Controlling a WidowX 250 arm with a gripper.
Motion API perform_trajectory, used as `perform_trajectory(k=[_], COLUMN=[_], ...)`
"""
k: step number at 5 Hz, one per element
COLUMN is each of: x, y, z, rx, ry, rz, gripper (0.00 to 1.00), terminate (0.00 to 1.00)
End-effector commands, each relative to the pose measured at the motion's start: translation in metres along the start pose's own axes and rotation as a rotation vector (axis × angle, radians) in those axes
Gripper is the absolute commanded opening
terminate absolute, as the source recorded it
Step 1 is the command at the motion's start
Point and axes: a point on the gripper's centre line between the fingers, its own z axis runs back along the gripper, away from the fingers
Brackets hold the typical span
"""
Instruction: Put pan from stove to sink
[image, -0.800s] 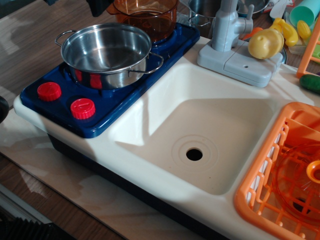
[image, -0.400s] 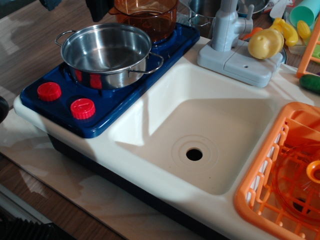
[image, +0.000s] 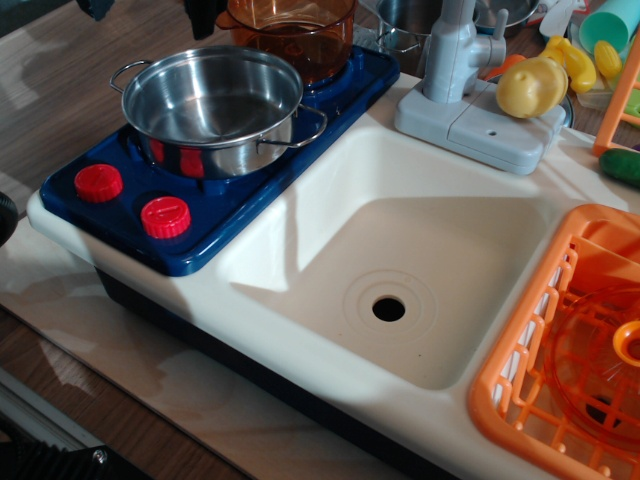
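Wooden table (image: 60, 110), one pan (image: 212, 105) on stove (image: 235, 195), one sink (image: 400, 270), two red knobs (image: 165, 216)

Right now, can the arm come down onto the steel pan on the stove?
Probably yes. The pan sits open-topped on the stove with nothing over it; the orange pot stands close behind. The arm is barely visible at the top edge, so its fingers cannot be judged.

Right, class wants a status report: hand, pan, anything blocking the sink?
Hand barely in view at top edge, state unclear. Pan on stove, untouched. Sink holds nothing.
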Motion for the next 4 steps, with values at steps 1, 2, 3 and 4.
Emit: perform_trajectory(k=[1, 2, 3, 4], x=[-0.006, -0.014, -0.013, -0.018], y=[0.007, 0.007, 0.004, -0.002], z=[0.004, 0.001, -0.008, -0.016], rx=[-0.006, -0.037, -0.076, -0.131], ry=[0.018, 0.081, 0.136, 0.181], rz=[0.182, 0.279, 0.382, 0.471], gripper=[1.0, 1.0, 1.0, 1.0], terminate=[0.0, 0.0, 0.0, 0.0])
